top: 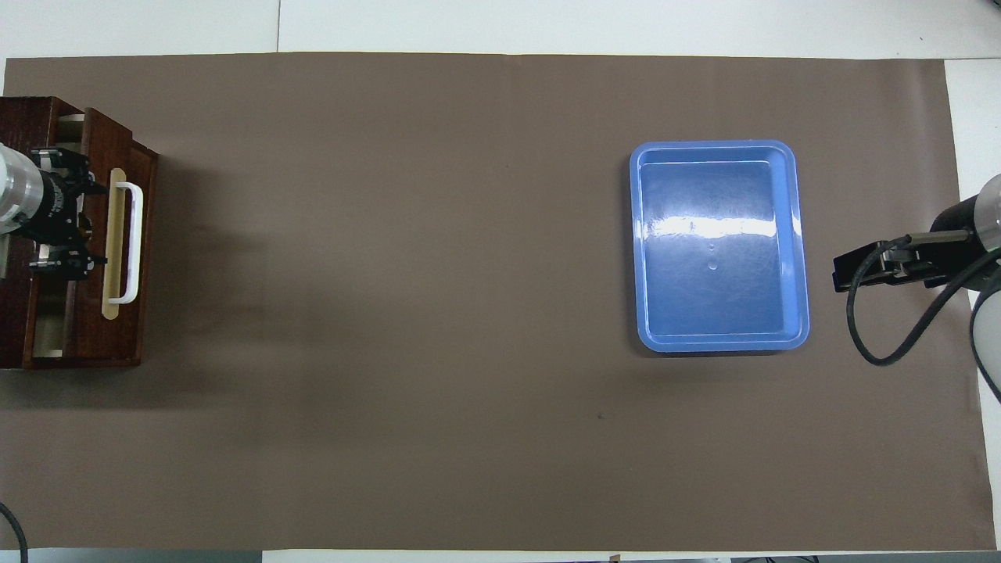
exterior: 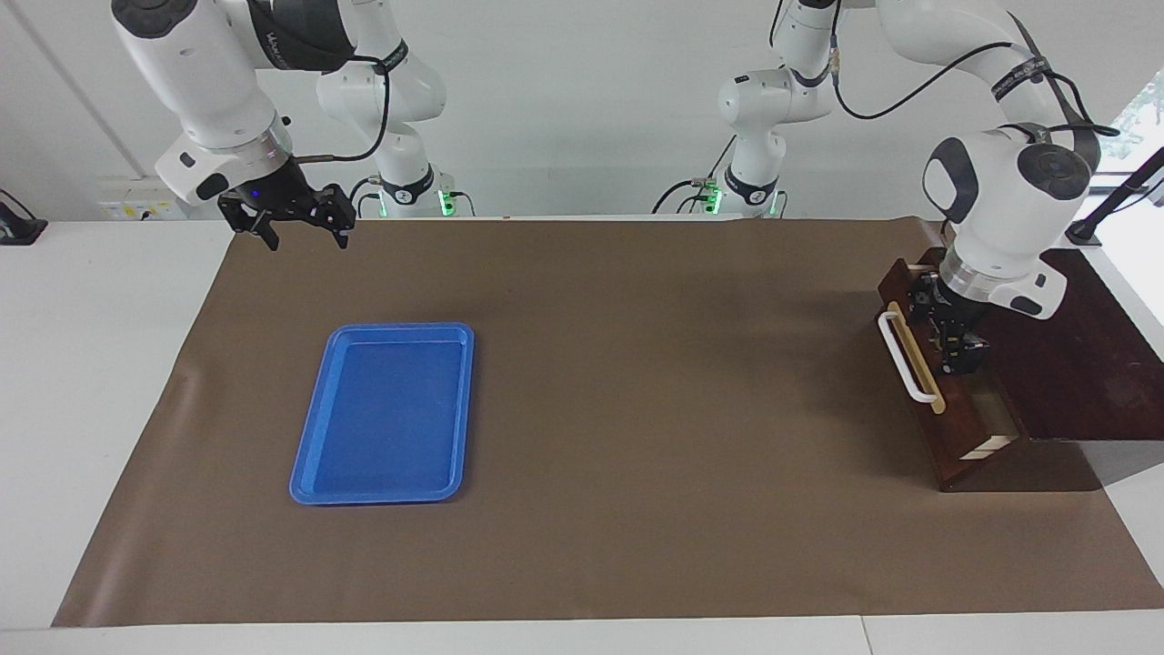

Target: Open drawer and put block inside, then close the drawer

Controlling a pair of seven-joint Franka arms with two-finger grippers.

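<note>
Start at the right arm's end of the table: your right gripper (exterior: 289,223) hangs over the brown mat's right end, fingers apart and holding nothing, simply waiting, with the blue tray (exterior: 382,411) lying on the mat to its left. Move along the bare mat to the left arm's end, where the drawer (exterior: 946,400) stands nearly shut, only a narrow strip of pale interior showing. Your left gripper (exterior: 950,329) sits just inside the drawer front by the white handle (exterior: 905,357), fingers spread and gripping nothing. The block is not visible; it probably lies inside the drawer, hidden under the box top, though you cannot confirm it. You are on the closing step. Next, press the front the last stretch home while lifting the fingers clear of the closing gap.
</note>
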